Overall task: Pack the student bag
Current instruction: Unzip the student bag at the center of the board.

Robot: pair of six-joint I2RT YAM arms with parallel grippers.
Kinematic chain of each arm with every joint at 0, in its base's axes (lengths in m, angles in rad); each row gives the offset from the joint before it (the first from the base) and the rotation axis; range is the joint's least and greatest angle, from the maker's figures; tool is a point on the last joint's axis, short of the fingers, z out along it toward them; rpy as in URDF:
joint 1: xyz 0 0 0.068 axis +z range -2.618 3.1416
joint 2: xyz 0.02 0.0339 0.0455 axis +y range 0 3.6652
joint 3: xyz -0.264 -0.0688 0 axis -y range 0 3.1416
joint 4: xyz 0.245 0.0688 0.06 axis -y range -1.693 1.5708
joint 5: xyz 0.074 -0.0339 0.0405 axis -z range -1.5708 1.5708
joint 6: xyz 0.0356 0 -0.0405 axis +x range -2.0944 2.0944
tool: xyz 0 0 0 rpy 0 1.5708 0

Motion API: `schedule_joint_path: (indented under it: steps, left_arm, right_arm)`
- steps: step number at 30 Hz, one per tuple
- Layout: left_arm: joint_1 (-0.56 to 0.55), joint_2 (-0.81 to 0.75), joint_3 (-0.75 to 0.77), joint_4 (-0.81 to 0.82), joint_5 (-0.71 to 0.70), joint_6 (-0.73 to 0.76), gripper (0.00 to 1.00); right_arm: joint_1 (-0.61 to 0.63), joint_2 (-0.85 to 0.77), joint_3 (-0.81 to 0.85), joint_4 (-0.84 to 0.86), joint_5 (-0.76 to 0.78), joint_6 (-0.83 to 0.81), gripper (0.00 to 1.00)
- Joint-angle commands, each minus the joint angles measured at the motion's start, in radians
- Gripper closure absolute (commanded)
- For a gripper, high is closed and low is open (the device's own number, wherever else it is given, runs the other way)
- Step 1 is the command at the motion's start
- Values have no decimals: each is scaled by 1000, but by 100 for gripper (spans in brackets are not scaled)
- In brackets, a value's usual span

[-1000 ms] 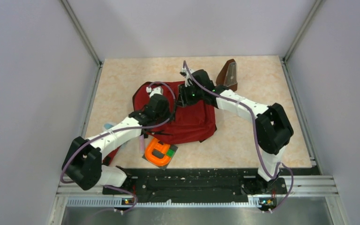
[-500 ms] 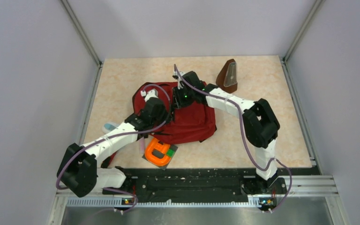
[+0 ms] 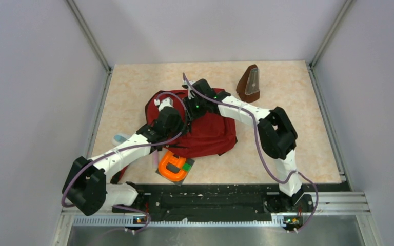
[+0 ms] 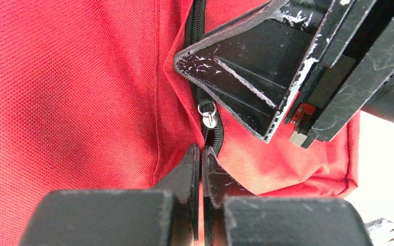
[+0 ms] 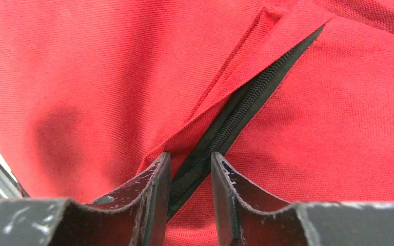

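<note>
The student bag (image 3: pixel 213 134) lies flat mid-table, dark red with a black zipper (image 5: pixel 246 100). My left gripper (image 3: pixel 183 122) rests on its upper left part. In the left wrist view the left gripper (image 4: pixel 201 154) is shut, pinching the zipper strip just below a small silver ring (image 4: pixel 209 114). My right gripper (image 3: pixel 191 109) reaches in from the right, close above the left one. In the right wrist view the right gripper (image 5: pixel 190 160) stands slightly open astride the zipper, with nothing clamped. One of its fingers (image 4: pixel 236 72) shows beside the zipper in the left wrist view.
A brown pyramid metronome (image 3: pixel 250 83) stands at the back right. An orange clamp-shaped object (image 3: pixel 172 166) lies on a small green and grey item at the bag's near left corner. A pale blue item (image 3: pixel 118 138) peeks out under the left arm.
The right arm has swung left, and its gripper has come closer to the left gripper over the bag. The left gripper stays shut and has hardly moved.
</note>
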Motion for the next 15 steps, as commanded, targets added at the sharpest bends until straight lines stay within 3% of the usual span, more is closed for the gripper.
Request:
schedule_joint_path:
  steps: [1, 4, 7, 15]
  left_arm:
    - [0, -11, -7, 18, 14, -4, 100]
    - [-1, -10, -10, 16, 16, -2, 100]
    - [-1, -6, -13, 12, 20, 8, 100]
    - [-1, 1, -23, -7, 62, 112, 100]
  right_arm:
    - [17, 21, 49, -37, 39, -15, 68]
    - [16, 37, 66, -54, 54, -16, 80]
    - [17, 54, 92, -65, 60, 1, 100]
    - [17, 61, 150, -21, 249, 53, 100]
